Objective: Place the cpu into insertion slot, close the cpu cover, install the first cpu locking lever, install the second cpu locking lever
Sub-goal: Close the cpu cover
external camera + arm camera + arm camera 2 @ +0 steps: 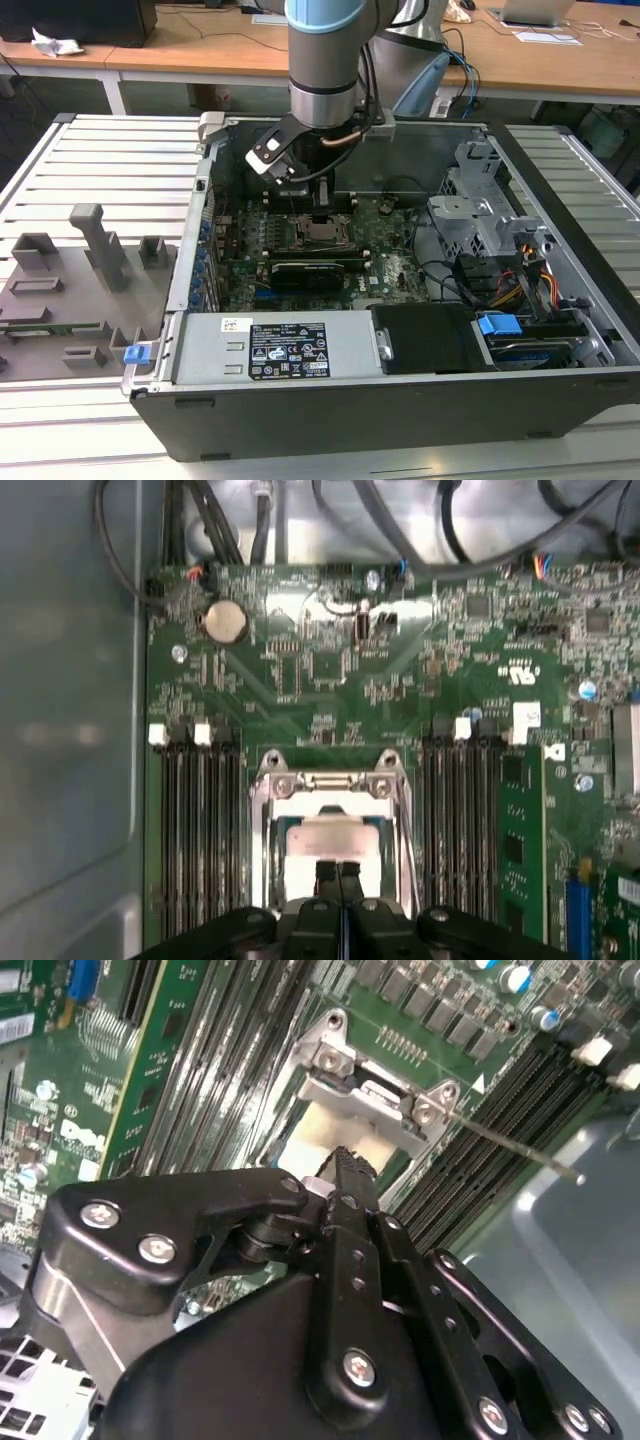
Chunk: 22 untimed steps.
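Observation:
The cpu (pixel 335 838), a flat chip with a silver-grey top, lies in the insertion slot (pixel 263 825) on the green motherboard (pixel 385 265). The silvery cpu cover (pixel 330 785) frames the chip, hinged at its two-screw end (pixel 372 1098); whether it lies fully flat I cannot tell. My gripper (pixel 338 872) hangs straight over the chip with its two black fingertips pressed together, shut, nothing between them. In the exterior view my gripper (pixel 322 216) reaches down into the open case onto the slot (pixel 322 234). A thin wire locking lever (pixel 520 1150) sticks out free beside the hinge.
Black memory slots (pixel 200 830) flank the socket on both sides. A coin cell (pixel 226 622) and cables (pixel 300 520) lie beyond it. The case wall (pixel 70 730), drive cage (pixel 480 215) and power supply (pixel 285 350) hem the board in. A grey fixture tray (pixel 80 280) sits outside.

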Each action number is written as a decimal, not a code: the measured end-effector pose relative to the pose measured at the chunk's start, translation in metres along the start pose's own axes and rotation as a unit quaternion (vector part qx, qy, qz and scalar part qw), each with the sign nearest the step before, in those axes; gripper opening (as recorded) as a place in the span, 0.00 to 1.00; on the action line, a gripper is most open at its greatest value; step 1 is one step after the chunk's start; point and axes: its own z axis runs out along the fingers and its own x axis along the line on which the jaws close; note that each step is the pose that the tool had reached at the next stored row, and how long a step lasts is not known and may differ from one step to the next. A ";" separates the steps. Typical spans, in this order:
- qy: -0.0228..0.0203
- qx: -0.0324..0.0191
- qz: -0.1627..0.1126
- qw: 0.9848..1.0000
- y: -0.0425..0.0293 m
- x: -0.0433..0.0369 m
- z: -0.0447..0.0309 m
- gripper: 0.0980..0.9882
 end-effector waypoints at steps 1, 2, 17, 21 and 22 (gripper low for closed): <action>0.000 0.002 0.000 1.000 -0.0004 -0.0002 0.0018 0.01; 0.000 0.002 0.000 1.000 -0.0007 -0.0008 0.0026 0.01; 0.000 0.003 0.000 1.000 -0.0109 -0.0018 0.0043 0.01; 0.000 0.003 0.000 1.000 -0.0126 -0.0018 0.0049 0.01; 0.000 0.003 0.000 1.000 -0.0145 -0.0019 0.0048 0.01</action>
